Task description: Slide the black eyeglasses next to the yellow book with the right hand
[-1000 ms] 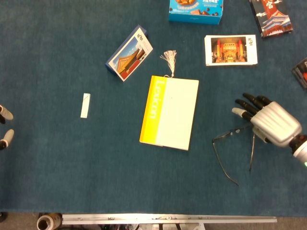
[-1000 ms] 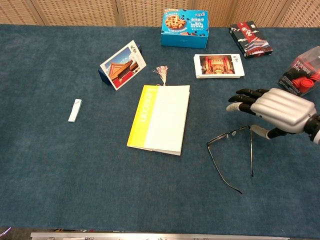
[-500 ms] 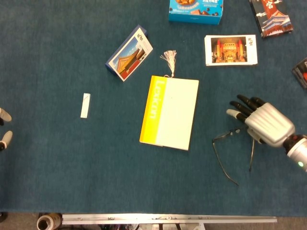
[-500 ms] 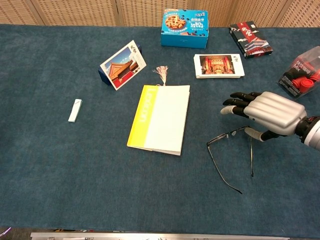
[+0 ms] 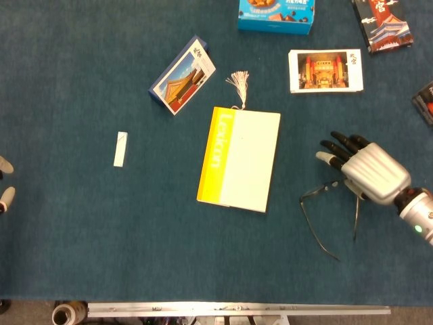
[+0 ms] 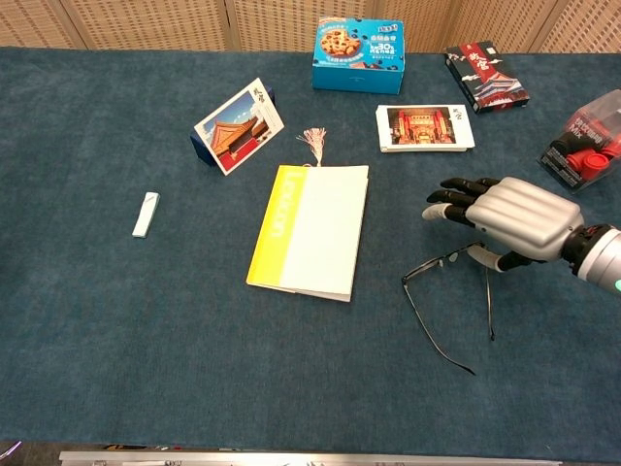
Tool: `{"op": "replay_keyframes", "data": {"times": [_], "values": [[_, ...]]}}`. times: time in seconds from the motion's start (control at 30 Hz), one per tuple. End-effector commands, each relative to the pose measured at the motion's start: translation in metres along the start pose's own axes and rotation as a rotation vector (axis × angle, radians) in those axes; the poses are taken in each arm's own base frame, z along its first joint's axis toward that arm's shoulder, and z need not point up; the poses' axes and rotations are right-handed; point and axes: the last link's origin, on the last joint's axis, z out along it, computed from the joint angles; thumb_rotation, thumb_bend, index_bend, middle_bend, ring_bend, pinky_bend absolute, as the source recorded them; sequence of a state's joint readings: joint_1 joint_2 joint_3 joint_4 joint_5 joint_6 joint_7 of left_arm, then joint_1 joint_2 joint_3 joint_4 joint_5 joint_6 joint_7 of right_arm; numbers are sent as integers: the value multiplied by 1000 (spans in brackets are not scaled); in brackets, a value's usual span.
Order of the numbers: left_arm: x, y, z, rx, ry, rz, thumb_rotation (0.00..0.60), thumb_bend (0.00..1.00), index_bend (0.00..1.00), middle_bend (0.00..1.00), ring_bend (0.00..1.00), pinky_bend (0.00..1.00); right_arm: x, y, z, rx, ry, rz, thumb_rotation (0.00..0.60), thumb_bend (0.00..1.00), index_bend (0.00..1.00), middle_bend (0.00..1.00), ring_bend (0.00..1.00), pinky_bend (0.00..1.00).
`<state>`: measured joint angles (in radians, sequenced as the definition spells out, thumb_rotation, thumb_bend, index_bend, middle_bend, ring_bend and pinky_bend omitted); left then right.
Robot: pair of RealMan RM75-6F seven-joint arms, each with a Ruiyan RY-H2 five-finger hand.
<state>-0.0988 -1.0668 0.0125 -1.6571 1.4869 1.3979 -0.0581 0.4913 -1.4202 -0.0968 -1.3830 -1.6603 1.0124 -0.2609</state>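
Note:
The black eyeglasses lie unfolded on the blue tablecloth, right of the yellow book, with a gap of cloth between them. In the chest view the eyeglasses have both temple arms pointing to the near edge. My right hand hovers over the right end of the frame, fingers stretched out flat toward the book and holding nothing. In the chest view the right hand has its thumb down at the frame's right hinge. Only fingertips of my left hand show, at the far left edge, apart and bare.
A temple postcard stand, a tassel, a photo card, a blue cookie box and a dark box lie beyond the book. A small white stick lies to the left. A red-and-black container stands at the right edge.
My right hand has drifted left, toward the book, with its fingers now over the frame's right end. The eyeglasses have hardly shifted. The left fingertips slid slightly out of frame.

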Motion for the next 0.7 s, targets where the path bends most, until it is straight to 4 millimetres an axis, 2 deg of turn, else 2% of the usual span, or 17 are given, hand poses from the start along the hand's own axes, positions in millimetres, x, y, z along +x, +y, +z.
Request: {"op": "replay_keyframes", "data": {"times": [0.03,0.7], "values": [[0,0,0,2,2,-3,600,280,450,519,462,560,0,0,1,-2,6,2,600,411,190,127,49,211],[-3,-1,-2,5,-11,-3,600,280,450,519,463,560,-3,4,13,-28,41,28,600,411,190,127,49,211]]}}
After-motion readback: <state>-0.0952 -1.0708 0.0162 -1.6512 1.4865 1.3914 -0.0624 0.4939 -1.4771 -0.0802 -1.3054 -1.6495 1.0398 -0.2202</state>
